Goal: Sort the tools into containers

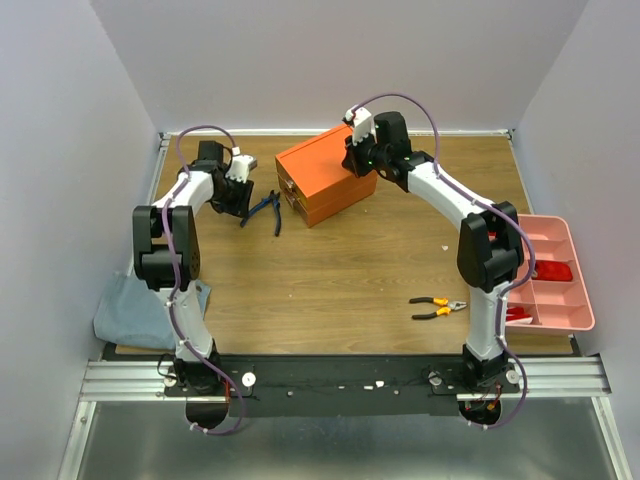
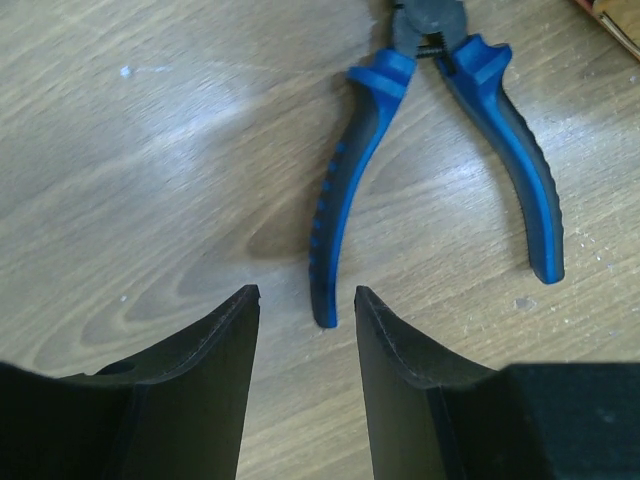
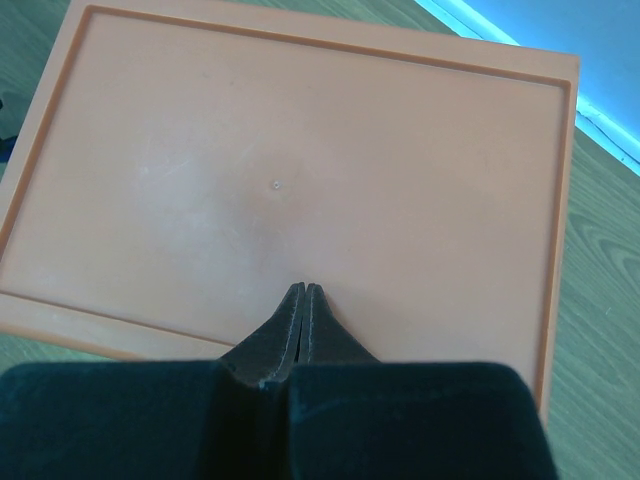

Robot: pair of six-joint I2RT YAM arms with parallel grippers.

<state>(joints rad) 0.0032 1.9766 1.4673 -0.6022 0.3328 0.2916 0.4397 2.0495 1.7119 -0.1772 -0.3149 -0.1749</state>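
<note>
Two pairs of pliers lay loose on the table (image 1: 330, 270) in the top view. The blue-handled pliers (image 1: 265, 208) were at far left, just beside the orange box (image 1: 325, 175). The orange-handled pliers (image 1: 438, 307) were near the front, not far from the pink tray (image 1: 548, 243) at the right edge. The left gripper (image 1: 243, 200) hung just beside the blue pair, and the right gripper (image 1: 358, 150) sat over the top of the box.

In the left wrist view the pincer stood partly open and held nothing, with the end of one blue handle showing between its fingertips (image 2: 238, 320). The blue pliers lay flat ahead with their handles spread, and the tip of the nearer handle reached just into the gap. The step looked like a pick of this tool. To do it well, the arm would likely need to advance until that single handle lay well between the pads. It would then come down close to the wood and close squarely across the handle. A pinch at the very tip could let the tool swing or slip.

In the right wrist view the fingers (image 3: 290, 320) were pressed together on nothing. Their tips were at or just above the box's lid, and contact could not be told. If the arm was steadying the box, it should press straight down without shoving it.
</note>
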